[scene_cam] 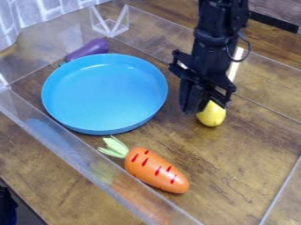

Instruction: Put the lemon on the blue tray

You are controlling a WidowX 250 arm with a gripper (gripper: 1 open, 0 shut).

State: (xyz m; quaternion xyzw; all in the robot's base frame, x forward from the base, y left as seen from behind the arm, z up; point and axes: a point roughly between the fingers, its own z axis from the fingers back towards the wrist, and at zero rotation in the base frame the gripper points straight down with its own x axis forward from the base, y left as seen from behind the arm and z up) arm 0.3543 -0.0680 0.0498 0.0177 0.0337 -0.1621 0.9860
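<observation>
lemon (212,113): sits on the wooden desk (253,149) at about 3 o'clock from the blue tray (104,91), apart from its rim; not yet on the tray, so the task is still at its start
tool (202,102): hangs straight down over the lemon, its dark fingers reaching the fruit's upper left side; the jaws look narrowly parted, but whether they pinch the lemon or merely touch it cannot be told from this view
why the tool stands so: a vertical approach suits a small round fruit lying on a flat surface; judging by the position, this is the grasp step
handling risk: the lemon is smooth and oval, so an off-centre pinch could squirt it sideways, likely towards 4 o'clock, away from the tray
blue tray contents: nothing; the whole shallow blue floor shows bare, leaving ample room for the lemon
carrot (156,169): lies on the desk at 5 o'clock from the tray, leaves pointing towards the rim, clear of the lemon's path
purple object (86,48): at 12 o'clock of the tray, just outside the rim, probably an aubergine toy
clear walls (47,132): a transparent enclosure rings the work area
</observation>
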